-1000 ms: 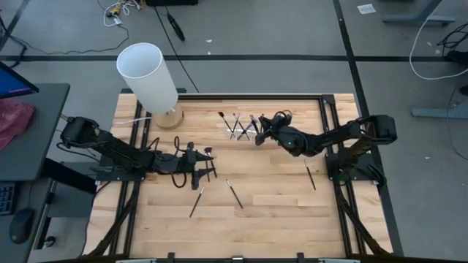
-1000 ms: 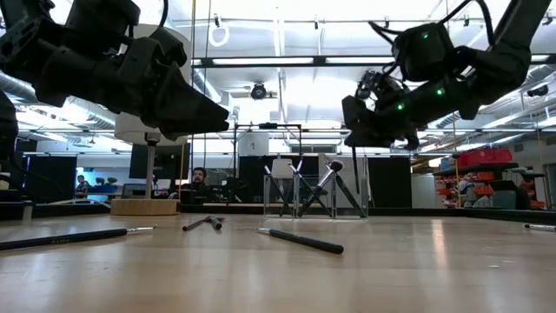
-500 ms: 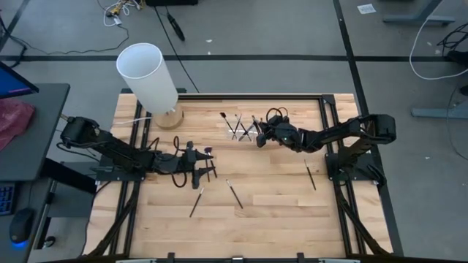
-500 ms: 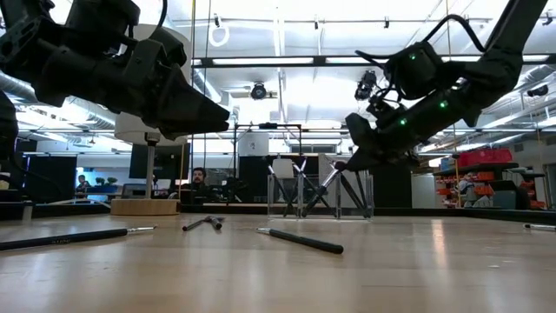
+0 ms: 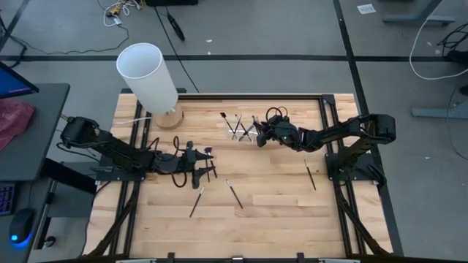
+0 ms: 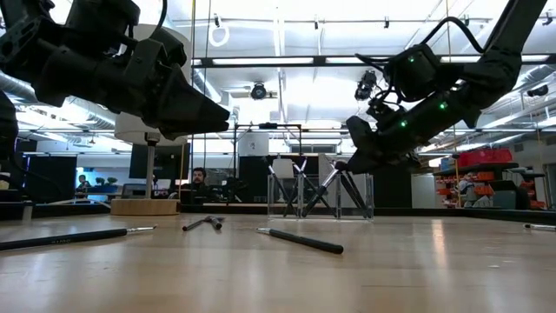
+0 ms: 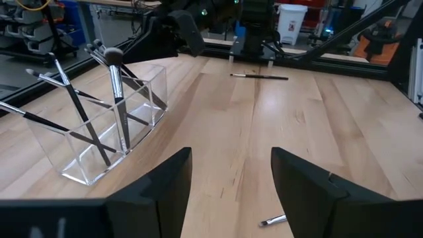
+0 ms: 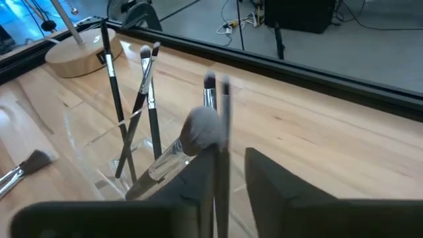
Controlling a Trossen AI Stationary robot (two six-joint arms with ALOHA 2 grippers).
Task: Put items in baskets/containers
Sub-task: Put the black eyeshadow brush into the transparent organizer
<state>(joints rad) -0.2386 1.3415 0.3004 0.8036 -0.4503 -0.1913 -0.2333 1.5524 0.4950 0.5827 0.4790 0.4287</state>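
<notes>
A clear plastic holder point(image 5: 240, 129) point(image 8: 132, 155) stands at the table's far middle with several thin dark brushes leaning in it. My right gripper point(image 5: 257, 136) point(image 8: 228, 157) hangs just right of it, tipped down, open. A slim dark brush point(image 8: 224, 119) stands upright between its fingers, bristles up. My left gripper point(image 5: 199, 169) point(image 7: 231, 153) hovers open left of centre, holding nothing. Loose brushes point(image 5: 234, 193) point(image 5: 197, 201) point(image 5: 310, 175) lie flat on the wood. My right gripper has the slim brush's handle point(image 8: 222, 173) between its parted fingers, close along the inner side of one finger point(image 8: 198, 185). Whether that finger touches it, I cannot tell. The handle's lower end is hidden behind the fingers.
A tall white cylinder point(image 5: 150, 73) on a wooden base point(image 5: 168, 117) stands at the far left. A brush with reddish bristles point(image 5: 208, 152) lies by my left gripper. A black frame point(image 5: 325, 124) runs along the table's sides and far edge.
My right gripper has tipped nose-down and sunk toward the clear holder, and is still moving slowly, its fingers opening.
</notes>
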